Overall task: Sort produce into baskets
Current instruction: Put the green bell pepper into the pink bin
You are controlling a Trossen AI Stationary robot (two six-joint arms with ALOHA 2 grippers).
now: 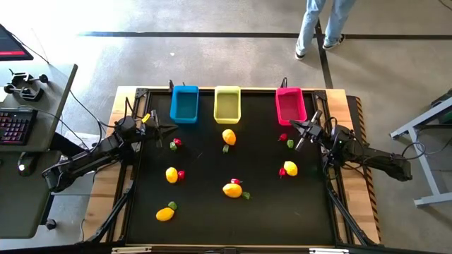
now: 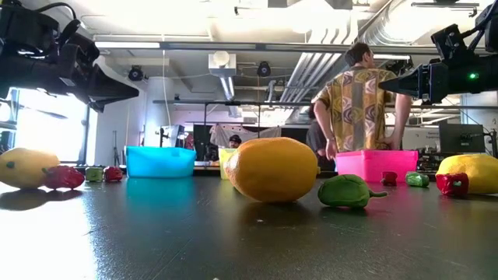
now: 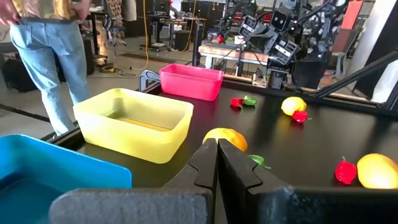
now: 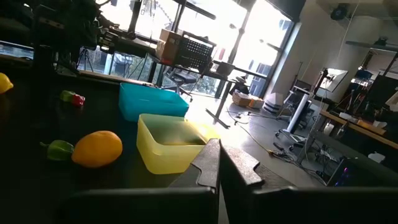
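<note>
1. On the black bench (image 1: pixel 212 212), 3 baskets line the far edge: blue basket (image 1: pixel 183 104), yellow basket (image 1: pixel 227 104), pink basket (image 1: pixel 290 106). All 3 look empty, so sorting seems not yet begun.
2. Produce lies scattered across the middle of the bench, well apart from the baskets: 5 lemons, e.g. (image 1: pixel 229 136) just in front of the yellow basket and (image 1: pixel 232 189) nearer the front; red bits (image 1: pixel 181 174) and green bits (image 1: pixel 289 143) sit touching or just beside them in mixed clusters.
3. Left claw (image 1: pixel 171 129) hovers above the bench near the blue basket, fingers pressed together, holding nothing. Likely a ready pose.
4. Right claw (image 1: pixel 294 124) hovers near the pink basket, fingers likewise together, empty.
5. Baskets: smooth moulded plastic, rectangular, open tops; the yellow one translucent. Lemons: rounded with pointed ends, matte. Bench surface dark, faintly glossy.
6. A person (image 1: pixel 321 25) stands beyond the far edge.
</note>
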